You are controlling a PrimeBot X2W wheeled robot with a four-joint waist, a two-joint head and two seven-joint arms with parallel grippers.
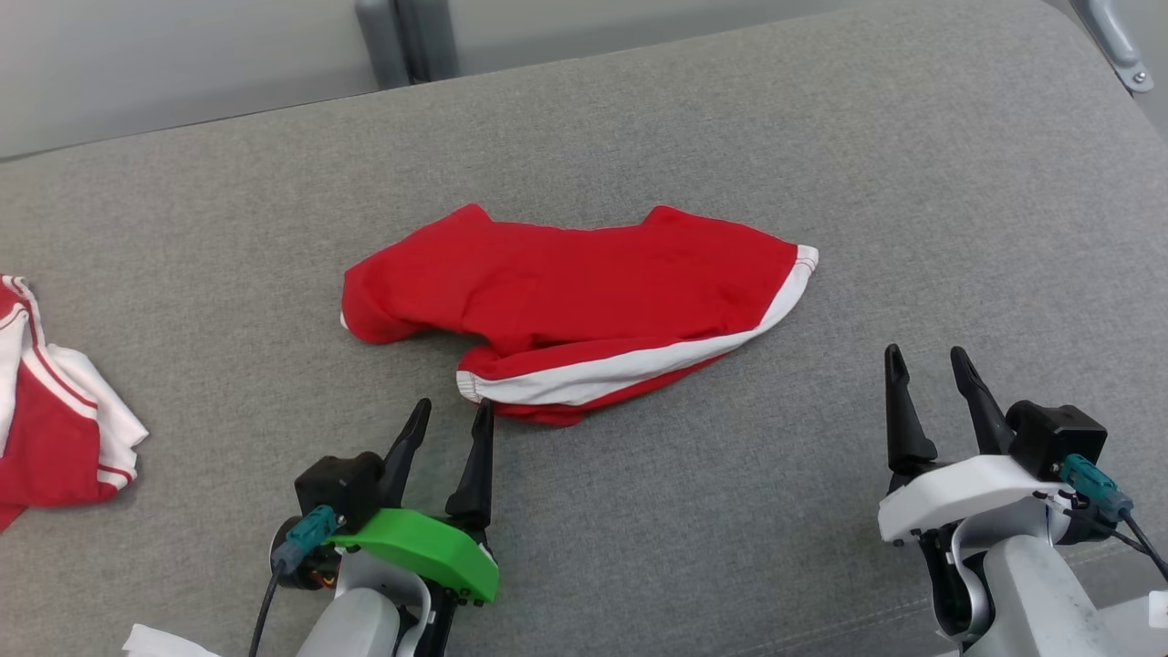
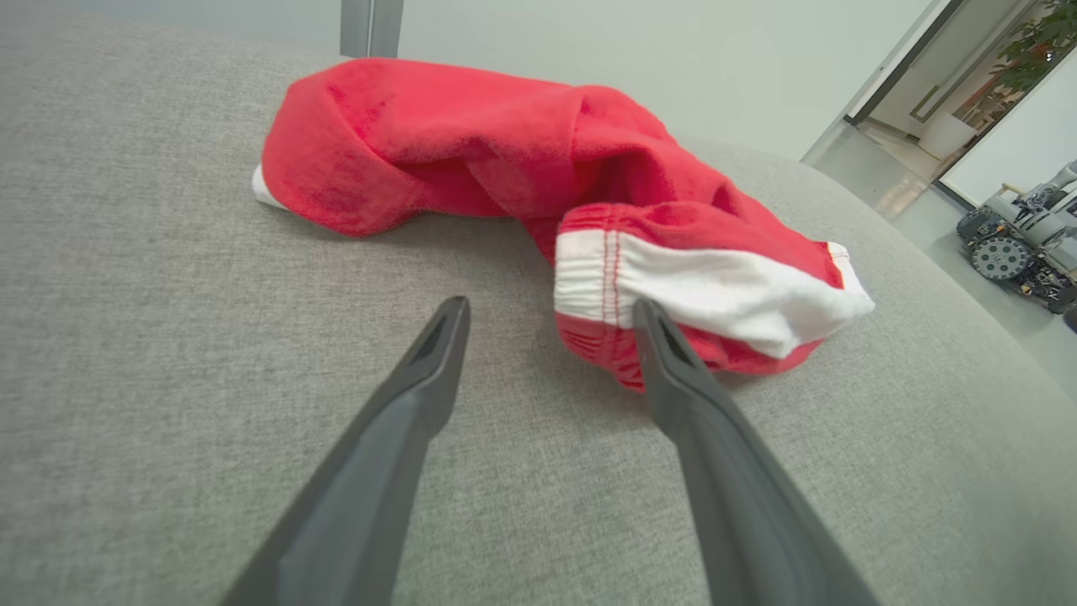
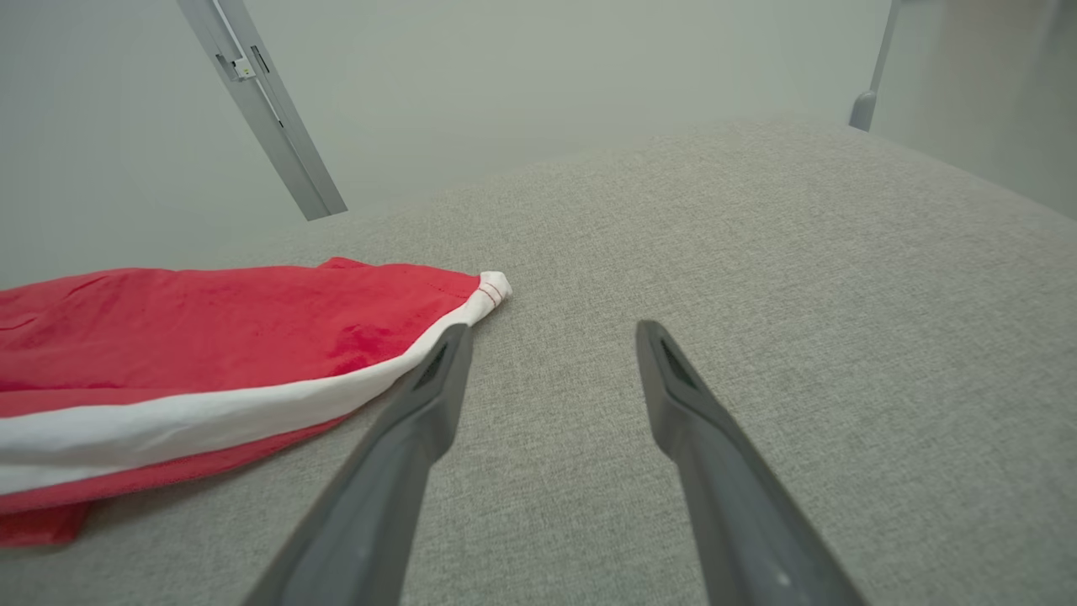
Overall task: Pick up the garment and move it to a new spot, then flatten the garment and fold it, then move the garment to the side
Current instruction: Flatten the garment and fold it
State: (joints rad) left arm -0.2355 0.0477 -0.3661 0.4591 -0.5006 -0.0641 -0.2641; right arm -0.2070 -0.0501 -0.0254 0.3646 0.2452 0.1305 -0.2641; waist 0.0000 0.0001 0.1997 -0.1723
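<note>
I am holding my left fingers (image 1: 476,465) wide apart and empty, one tip just at the white-banded hem of the red garment (image 1: 584,301), which is lying crumpled mid-way across the grey bench (image 1: 821,137). My right fingers (image 1: 903,411) are hovering wide apart near its right end.

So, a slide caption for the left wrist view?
Open left gripper by a crumpled red garment on a grey cushion.

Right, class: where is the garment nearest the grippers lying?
Head view: the garment lies centred on the grey surface, its near edge just ahead of the left gripper; the right gripper stands apart, to its right.
</note>
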